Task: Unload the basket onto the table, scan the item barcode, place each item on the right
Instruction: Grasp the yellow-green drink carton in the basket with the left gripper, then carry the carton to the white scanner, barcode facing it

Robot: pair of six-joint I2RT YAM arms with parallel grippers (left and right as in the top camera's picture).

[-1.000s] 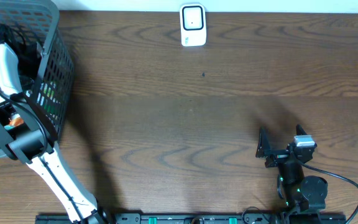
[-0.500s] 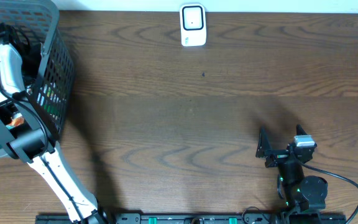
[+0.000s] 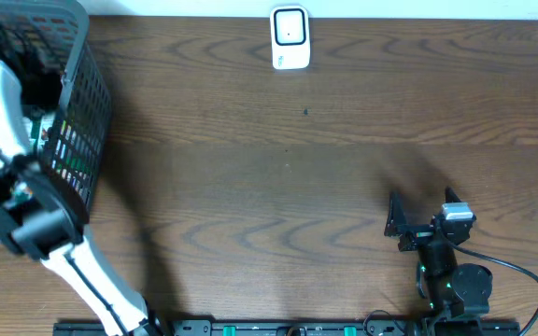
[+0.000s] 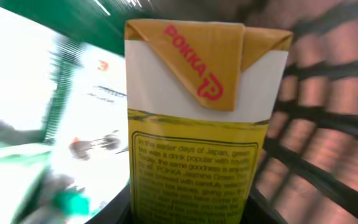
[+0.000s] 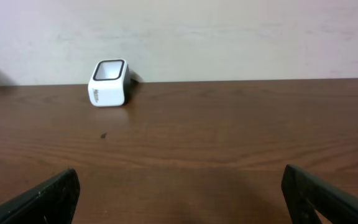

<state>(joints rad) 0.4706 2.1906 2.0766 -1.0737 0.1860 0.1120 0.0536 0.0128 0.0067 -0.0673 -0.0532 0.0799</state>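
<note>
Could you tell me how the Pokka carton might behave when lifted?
The Pokka carton is folded paperboard, so its walls probably dent if squeezed hard. Its flat faces look smooth, perhaps slippery. Tall and narrow, it may tip if nudged.

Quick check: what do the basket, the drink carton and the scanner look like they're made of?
The basket looks like grey moulded plastic, matte, from its uniform mesh wall. The drink carton seems coated paperboard: folded top flap, printed faces. The scanner looks like smooth white hard plastic.

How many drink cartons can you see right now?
1: a yellow Pokka carton inside the basket, close before the left wrist camera. More may be hidden in the basket.
</note>
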